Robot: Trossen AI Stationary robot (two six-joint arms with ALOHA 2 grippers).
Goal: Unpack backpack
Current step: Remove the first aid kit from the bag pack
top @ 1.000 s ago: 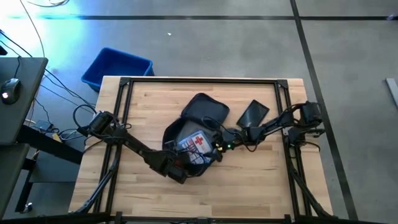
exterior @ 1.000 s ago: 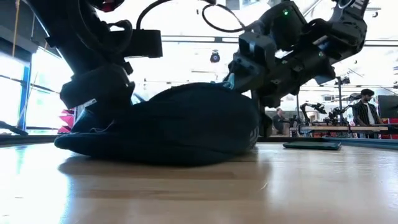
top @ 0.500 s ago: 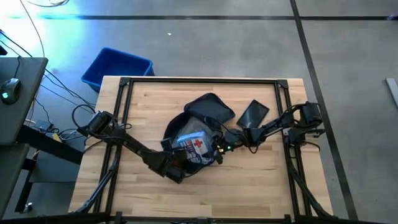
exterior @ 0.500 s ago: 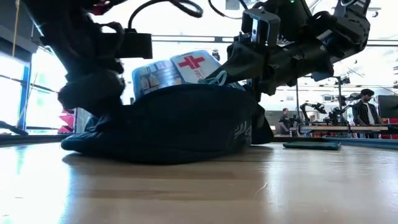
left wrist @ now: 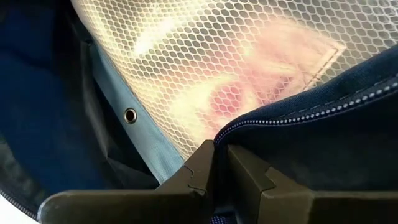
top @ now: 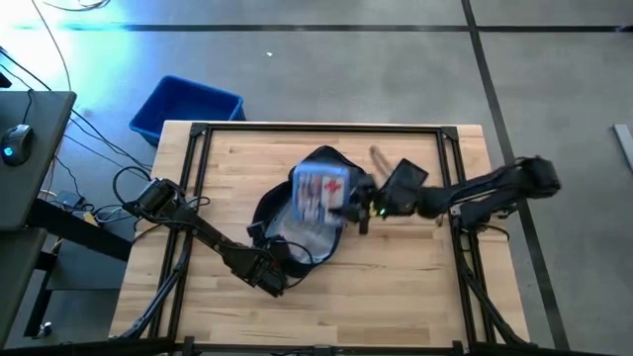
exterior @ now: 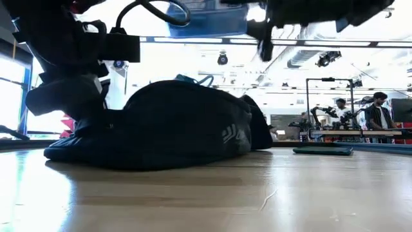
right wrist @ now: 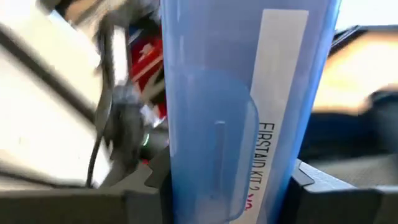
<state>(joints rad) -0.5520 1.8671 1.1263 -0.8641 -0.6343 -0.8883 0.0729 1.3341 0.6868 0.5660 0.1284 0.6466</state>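
Table [top: 415, 287], high view: a pale wooden top with a black frame along its edges. The backpack [top: 287, 213] lies slumped just left of the table's centre, its mouth open toward 1 o'clock. In the low view the backpack [exterior: 161, 125] hides the table behind it, and both arms are cut off by the picture's top edge.

Blue plastic bin [top: 186, 107]: on the floor beyond the table's corner at 11 o'clock, partly covered by that corner.

Flat dark pouch [top: 401, 183]: on the table at 3 o'clock from the backpack, partly covered by the right arm.

First-aid kit [top: 321, 190]: a blue box with a red cross, held above the backpack's far rim. In the right wrist view the kit [right wrist: 242, 106] fills the middle of the picture, and its lettering is cut off.

Right gripper [top: 348, 206]: jaws clamped on the first-aid kit's sides. Half a second ago the kit stood just above the backpack's mouth; it has since risen clear and moved toward 12 o'clock, and the right arm's elbow has swung outward toward 3 o'clock.

Left gripper [left wrist: 214, 177]: at the backpack's near edge, at 7 o'clock from its middle, fingers pinched tight on the dark hem; unchanged since the earlier frames. Pale mesh lining beyond it blurs whatever lies behind.

A small brown stick-like object [top: 379, 156], near the pouch at 11 o'clock from it, cannot be identified.
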